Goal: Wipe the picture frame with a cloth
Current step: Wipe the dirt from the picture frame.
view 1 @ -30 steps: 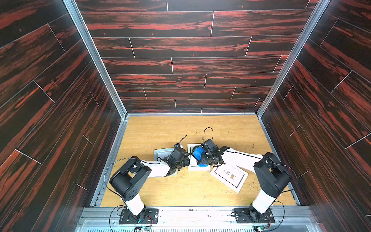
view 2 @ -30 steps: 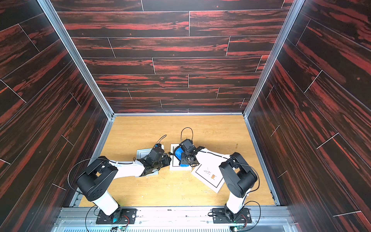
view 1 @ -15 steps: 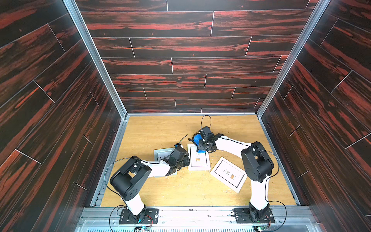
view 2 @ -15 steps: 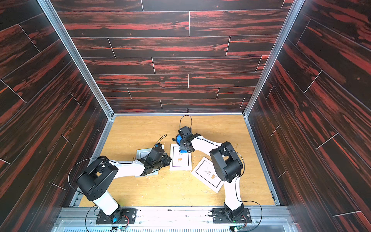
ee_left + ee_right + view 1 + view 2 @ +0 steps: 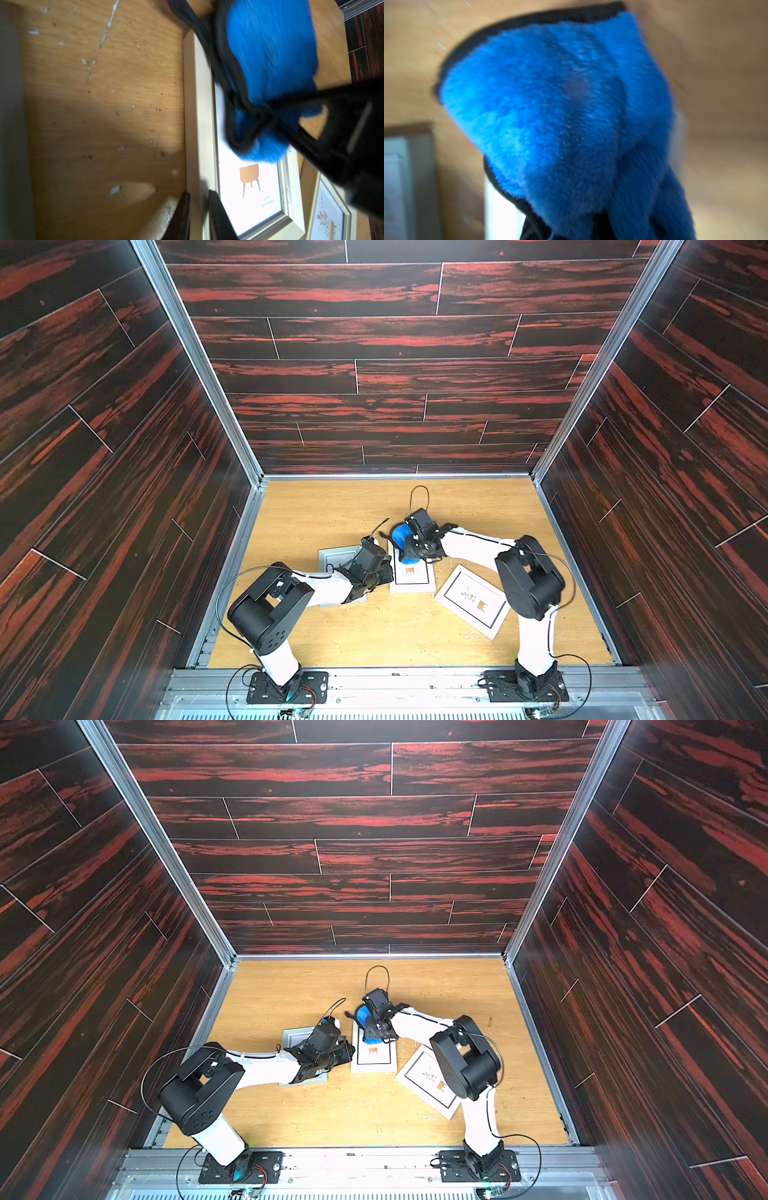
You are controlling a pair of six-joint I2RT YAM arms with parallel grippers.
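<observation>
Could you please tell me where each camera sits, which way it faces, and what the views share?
Both top views: high above the near edge, looking down; both arms show, with the left gripper and right gripper.
Left wrist: on the left arm, facing along its fingers, which clamp the picture frame by its rim.
Right wrist: on the right arm, facing the cloth; no robot part clearly shows.
Shared: every view shows the cloth.

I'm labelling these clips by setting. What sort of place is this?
Probably a robot test booth, not a home: a wooden tabletop boxed in by dark panel walls on aluminium framing, with a left arm and right arm bolted to a metal rail.
</observation>
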